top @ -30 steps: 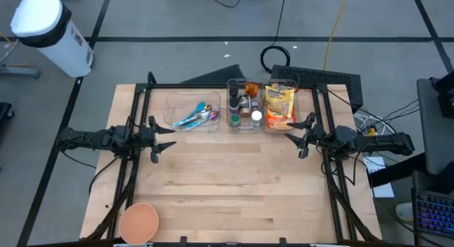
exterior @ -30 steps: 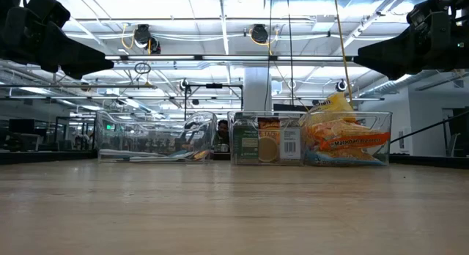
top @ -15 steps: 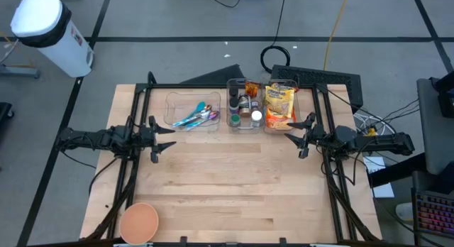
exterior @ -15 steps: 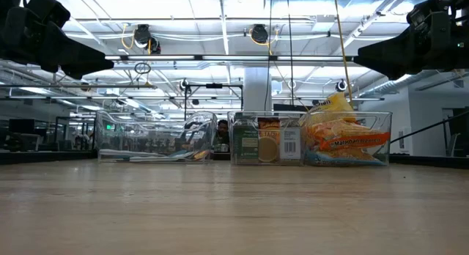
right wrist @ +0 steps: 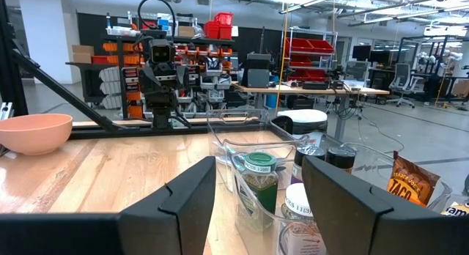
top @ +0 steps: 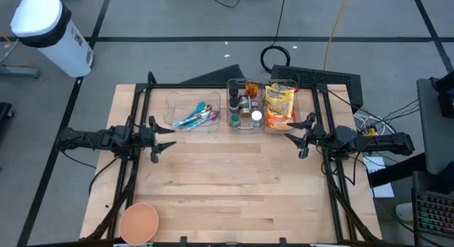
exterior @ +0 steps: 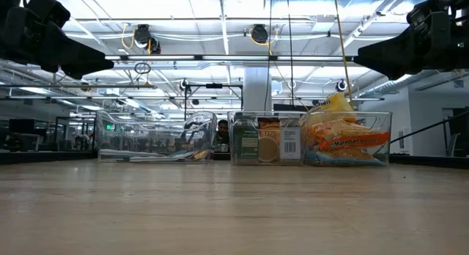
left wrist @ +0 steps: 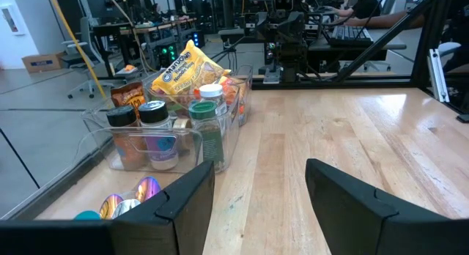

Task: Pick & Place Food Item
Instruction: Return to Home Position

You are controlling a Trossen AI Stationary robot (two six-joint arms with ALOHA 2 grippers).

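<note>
— While both arms hang over the wooden table (top: 227, 183), what shows at left?
— The left gripper (top: 168, 137), fingers partly open and holding nothing, above the left edge. A pink bowl (top: 138, 222) sits at the near left corner.
— And the spoons?
— The spoons (top: 198, 116) lie in the left transparent bin (top: 174, 101) on the far side. To its right, jars (top: 243, 105) fill the middle bin (top: 240, 128), then come the snack bags (top: 279, 103). The right gripper (top: 294, 138) is likewise partly open and empty.
</note>
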